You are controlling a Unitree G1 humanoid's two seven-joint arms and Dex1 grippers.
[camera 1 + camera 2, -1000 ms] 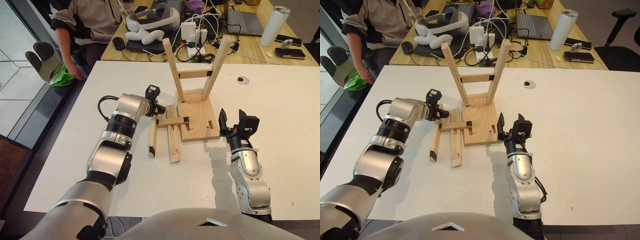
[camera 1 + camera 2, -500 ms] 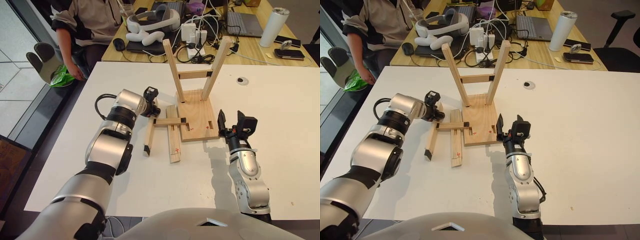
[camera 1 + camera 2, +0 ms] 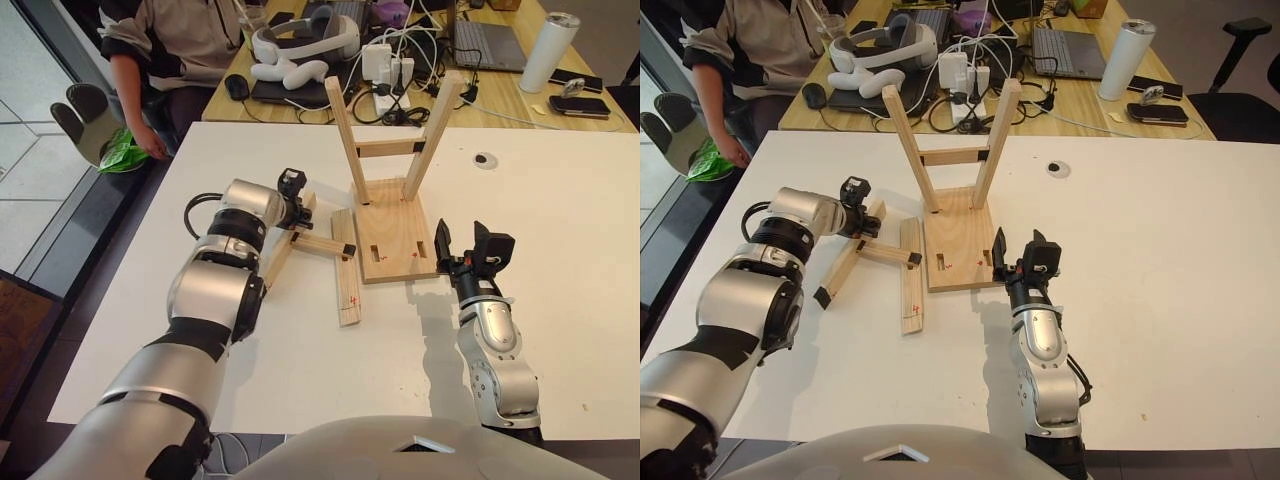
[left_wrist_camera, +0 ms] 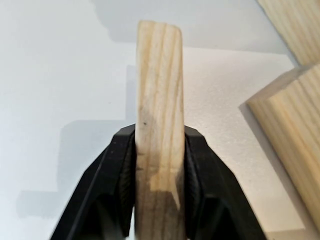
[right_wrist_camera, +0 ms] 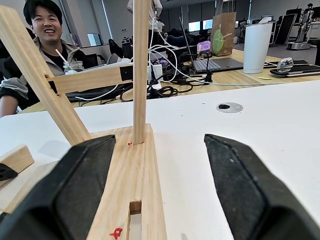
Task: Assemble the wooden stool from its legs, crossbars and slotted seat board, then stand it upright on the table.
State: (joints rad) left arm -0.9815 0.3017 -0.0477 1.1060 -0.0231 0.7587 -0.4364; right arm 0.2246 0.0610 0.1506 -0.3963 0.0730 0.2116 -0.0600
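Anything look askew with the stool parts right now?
Yes. The clamped leg in the left gripper lies diagonal, so its crossbar meets the loose leg beside the seat board at a slant, not square.

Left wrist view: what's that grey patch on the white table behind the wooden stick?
Left wrist view: a soft shadow on the white table, likely from the pale wooden stool leg clamped in the left gripper. Right wrist view: a similar faint shadow beside the foot of the slanted standing leg.

White tumbler (image 3: 548,50), headset (image 3: 305,40), laptop (image 3: 485,45) behind
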